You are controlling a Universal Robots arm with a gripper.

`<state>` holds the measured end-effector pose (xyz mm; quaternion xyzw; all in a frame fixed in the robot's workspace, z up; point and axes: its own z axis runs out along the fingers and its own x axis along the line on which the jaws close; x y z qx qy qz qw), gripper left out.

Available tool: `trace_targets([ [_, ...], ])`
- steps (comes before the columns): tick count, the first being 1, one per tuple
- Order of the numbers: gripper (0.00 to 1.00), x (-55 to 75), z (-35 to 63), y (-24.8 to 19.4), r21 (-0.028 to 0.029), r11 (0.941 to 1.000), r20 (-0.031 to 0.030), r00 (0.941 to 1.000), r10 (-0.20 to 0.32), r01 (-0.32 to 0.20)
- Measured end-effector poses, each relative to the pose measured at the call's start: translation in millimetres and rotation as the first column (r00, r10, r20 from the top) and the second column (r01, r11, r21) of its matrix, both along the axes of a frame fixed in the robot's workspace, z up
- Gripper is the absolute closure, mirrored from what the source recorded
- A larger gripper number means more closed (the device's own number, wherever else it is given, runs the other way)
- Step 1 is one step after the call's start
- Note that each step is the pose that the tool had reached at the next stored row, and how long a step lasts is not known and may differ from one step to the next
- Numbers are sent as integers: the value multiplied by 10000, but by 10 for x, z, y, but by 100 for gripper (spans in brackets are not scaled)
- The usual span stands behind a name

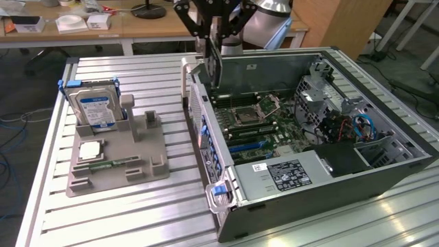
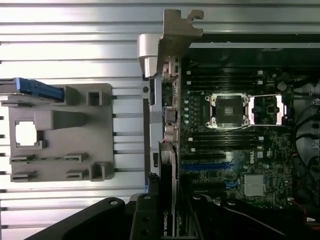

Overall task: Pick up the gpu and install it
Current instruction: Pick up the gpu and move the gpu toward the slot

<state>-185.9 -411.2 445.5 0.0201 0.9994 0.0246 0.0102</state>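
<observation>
Nearest the camera, along the bottom of the exterior view, the slatted aluminium bench (image 1: 137, 221) carries an open computer case (image 1: 329, 206). It lies on its side with the panel off, so the motherboard (image 1: 268, 126) faces up for work from above. Its power supply (image 1: 285, 175) sits at the near end, with blue expansion slots (image 1: 250, 145) just beyond.

At the frame's left a grey fixture tray (image 1: 154, 172) keeps spare parts sorted. A memory stick (image 1: 103, 165) stands on edge, a processor chip (image 1: 90, 150) lies flat, and a hard drive (image 1: 96, 108) stands upright behind them.

Farther back, at top centre, the arm (image 1: 271, 18) hangs over the case's rear wall, jaws clamped on the gpu (image 1: 215, 64). The card is held on edge, clear of the board and not yet seated.

In the wrist view the gpu (image 2: 169, 150) runs edge-on along that wall. Its silver bracket (image 2: 177, 30) is farthest from the jaws, probably so it can meet the rear openings.
</observation>
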Motion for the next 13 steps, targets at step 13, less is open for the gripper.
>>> trace_targets([
  [13,74,573,1,-30,18,10000,-2,10000,16,-16],
])
